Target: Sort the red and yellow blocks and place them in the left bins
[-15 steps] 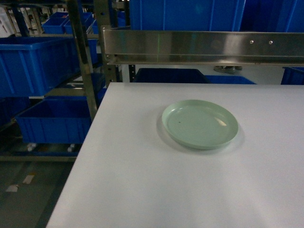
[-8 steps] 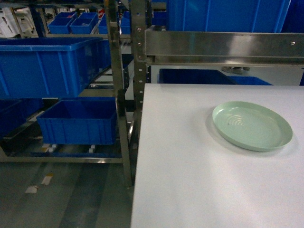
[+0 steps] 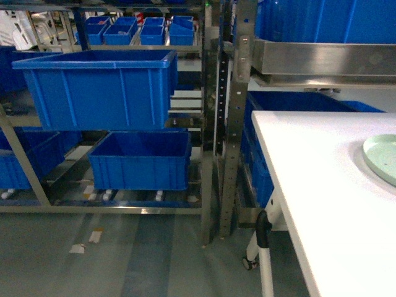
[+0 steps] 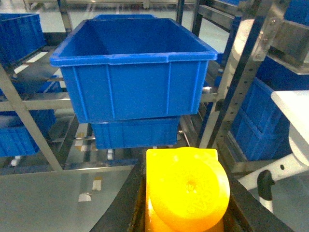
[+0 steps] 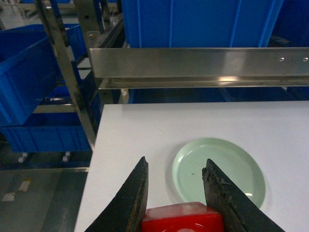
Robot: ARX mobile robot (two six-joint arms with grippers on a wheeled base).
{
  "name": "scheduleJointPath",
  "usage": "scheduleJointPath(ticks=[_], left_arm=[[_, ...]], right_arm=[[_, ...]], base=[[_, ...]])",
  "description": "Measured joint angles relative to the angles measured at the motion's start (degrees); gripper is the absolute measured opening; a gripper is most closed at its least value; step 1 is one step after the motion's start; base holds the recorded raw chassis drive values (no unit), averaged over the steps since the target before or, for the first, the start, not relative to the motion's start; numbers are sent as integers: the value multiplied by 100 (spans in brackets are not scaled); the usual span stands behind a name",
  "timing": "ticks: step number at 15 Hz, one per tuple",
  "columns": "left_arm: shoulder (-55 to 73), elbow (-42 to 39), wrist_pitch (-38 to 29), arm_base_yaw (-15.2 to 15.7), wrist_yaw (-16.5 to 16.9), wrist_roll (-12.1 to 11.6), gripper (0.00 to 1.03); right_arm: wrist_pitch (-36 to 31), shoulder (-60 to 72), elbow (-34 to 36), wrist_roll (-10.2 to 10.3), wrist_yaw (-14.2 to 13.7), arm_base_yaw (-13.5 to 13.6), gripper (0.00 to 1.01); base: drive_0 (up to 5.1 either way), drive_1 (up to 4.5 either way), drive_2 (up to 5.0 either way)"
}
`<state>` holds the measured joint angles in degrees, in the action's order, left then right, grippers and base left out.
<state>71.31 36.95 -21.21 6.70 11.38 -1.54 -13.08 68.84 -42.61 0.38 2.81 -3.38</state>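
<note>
I'm carrying the yellow block [image 4: 187,191] clamped in my L gripper [image 4: 186,212] & the red block [image 5: 182,218] between R gripper [image 5: 176,193] jaws, facing the upper blue bin [image 3: 102,90] w/ lower bin [image 3: 141,159] beneath, next needing a reach over a rim to drop

yellow block [image 4: 187,193]: glossy moulded plastic, smooth, with a soft sheen on the round stud
red block [image 5: 182,218]: shiny plastic, smooth top
upper left bin [image 3: 102,86]: blue plastic, ribbed sides, thick rolled rim, slight gloss
lower left bin [image 3: 141,161]: same blue plastic
shelving frame [image 3: 234,111]: bare metal, perforated uprights, brushed reflective rail
table [image 3: 328,204]: white, smooth, matt
plate [image 5: 218,177]: pale green plastic, smooth, faintly glossy
right gripper [image 5: 176,193] fingers [image 5: 133,198]: black, matt, rough at the edges
</note>
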Motion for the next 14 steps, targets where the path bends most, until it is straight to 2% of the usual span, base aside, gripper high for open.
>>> scheduleJointPath(ticks=[14], left_arm=[[0, 0, -28, 2, 2, 0, 27]], right_arm=[[-7, 7, 0, 0, 0, 0, 28]], base=[[-503, 238, 238]])
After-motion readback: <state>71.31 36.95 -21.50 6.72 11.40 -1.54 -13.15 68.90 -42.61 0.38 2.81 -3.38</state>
